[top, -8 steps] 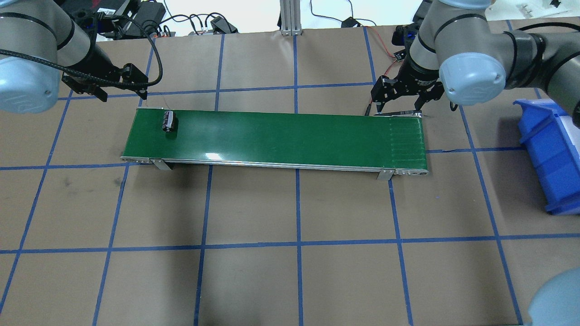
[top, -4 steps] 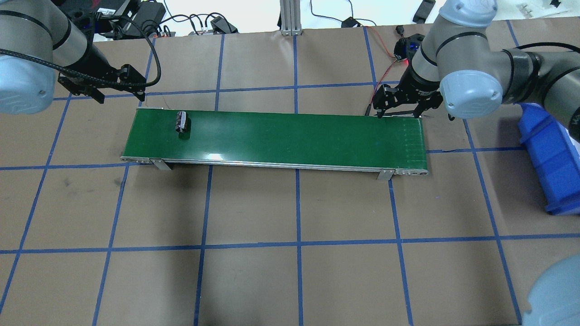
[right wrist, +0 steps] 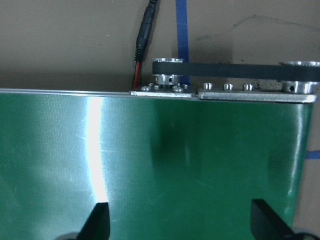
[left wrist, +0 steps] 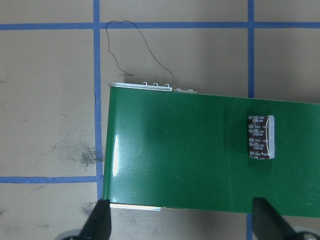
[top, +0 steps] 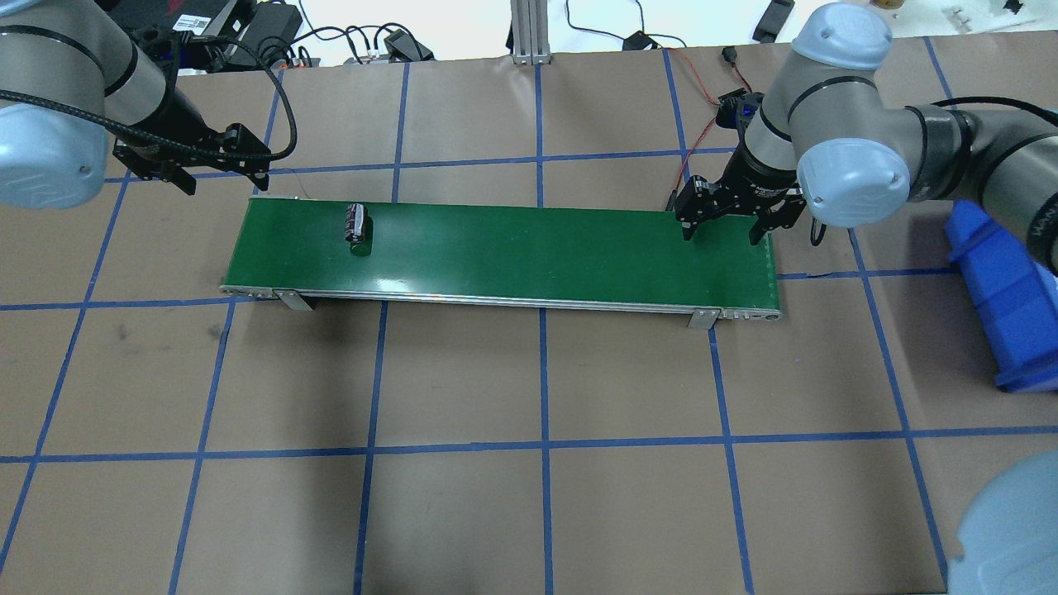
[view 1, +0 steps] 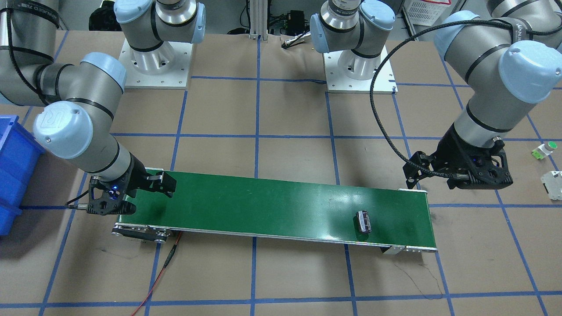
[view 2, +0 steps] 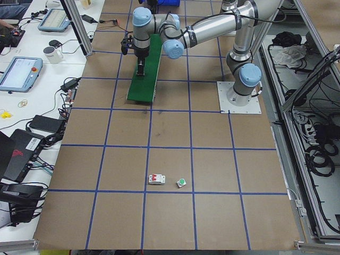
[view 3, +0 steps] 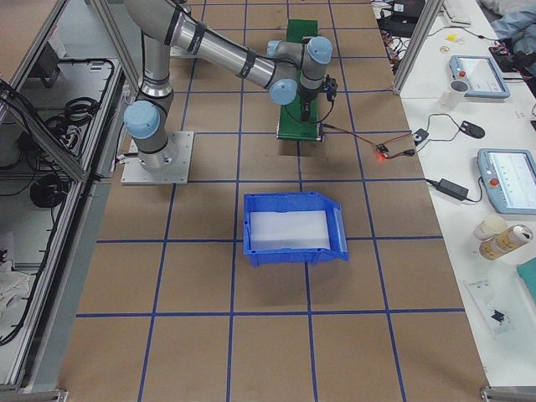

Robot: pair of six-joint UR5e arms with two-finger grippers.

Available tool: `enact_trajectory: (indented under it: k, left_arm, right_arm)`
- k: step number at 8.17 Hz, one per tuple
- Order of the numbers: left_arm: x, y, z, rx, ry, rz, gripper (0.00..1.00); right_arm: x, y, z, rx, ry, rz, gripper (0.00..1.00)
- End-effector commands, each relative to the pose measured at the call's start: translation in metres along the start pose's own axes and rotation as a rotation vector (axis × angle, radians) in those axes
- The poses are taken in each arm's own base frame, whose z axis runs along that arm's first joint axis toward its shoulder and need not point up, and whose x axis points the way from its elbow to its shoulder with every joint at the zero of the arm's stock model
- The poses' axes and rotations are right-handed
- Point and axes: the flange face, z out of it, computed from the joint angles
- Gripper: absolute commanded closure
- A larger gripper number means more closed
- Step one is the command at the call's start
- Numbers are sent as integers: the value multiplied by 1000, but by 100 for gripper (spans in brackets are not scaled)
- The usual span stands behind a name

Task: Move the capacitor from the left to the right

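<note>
Left claw (top: 225, 169) hovers by the far-left corner of the green conveyor belt (top: 537, 248), fingers spread wide and holding nothing. We reckon it's clear so the belt can do the carrying. The capacitor (top: 356, 225) lies on its side on the belt near the left end, close to that claw but apart from it. At the right end, the right claw (top: 721, 233) hangs spread over the belt, well apart from the capacitor and likely set to catch it. Beyond, a blue bin (top: 1008, 314) sits on the surface (top: 537, 496).
</note>
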Motion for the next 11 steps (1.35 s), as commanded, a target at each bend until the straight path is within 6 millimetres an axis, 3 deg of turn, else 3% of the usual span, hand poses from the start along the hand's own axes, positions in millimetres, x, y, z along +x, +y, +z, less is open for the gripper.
enact_trajectory:
  k: [1, 5, 7, 11]
  left_arm:
    - [0, 0, 2, -3, 15, -7, 0]
    - [1, 2, 12, -43, 26, -8, 0]
    - [-1, 1, 21, -65, 32, -12, 0]
    - [0, 1, 22, -68, 24, 8, 0]
  right_arm:
    - [-1, 0, -2, -1, -5, 10, 0]
    - [-7, -5, 6, 6, -78, -8, 0]
    - [-7, -6, 9, 6, -80, -150, 0]
    - [-5, -8, 22, -13, -130, -137, 0]
